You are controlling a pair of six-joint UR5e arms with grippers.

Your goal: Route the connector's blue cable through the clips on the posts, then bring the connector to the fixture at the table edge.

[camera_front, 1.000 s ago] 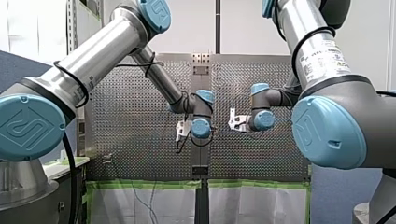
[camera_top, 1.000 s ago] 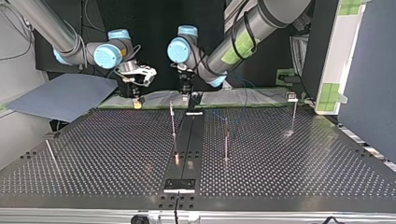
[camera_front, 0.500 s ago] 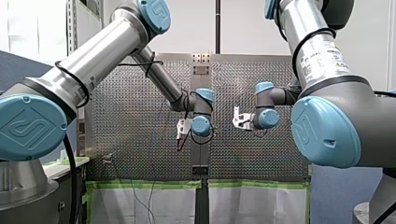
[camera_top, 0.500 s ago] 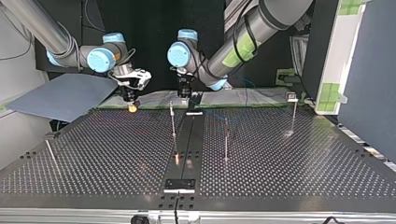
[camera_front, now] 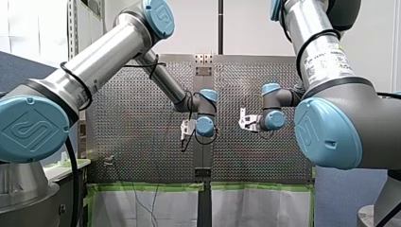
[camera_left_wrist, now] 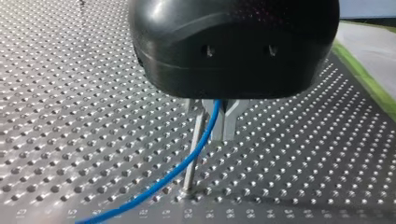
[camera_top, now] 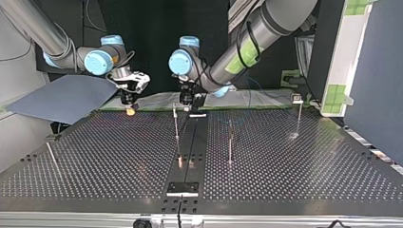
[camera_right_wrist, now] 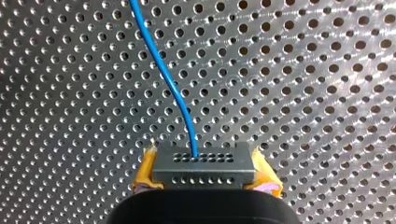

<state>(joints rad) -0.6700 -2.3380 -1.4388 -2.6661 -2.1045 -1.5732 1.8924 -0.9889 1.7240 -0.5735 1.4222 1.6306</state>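
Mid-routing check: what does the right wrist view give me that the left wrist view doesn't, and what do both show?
Only the right wrist view: the grey metal connector block with rows of small holes, clamped between my right gripper's yellow pads, with the thin blue cable leaving its face.
Only the left wrist view: my left gripper, its metal fingers closed on the cable, close beside a thin upright metal post.
Both: the blue cable and the perforated metal table beneath it.
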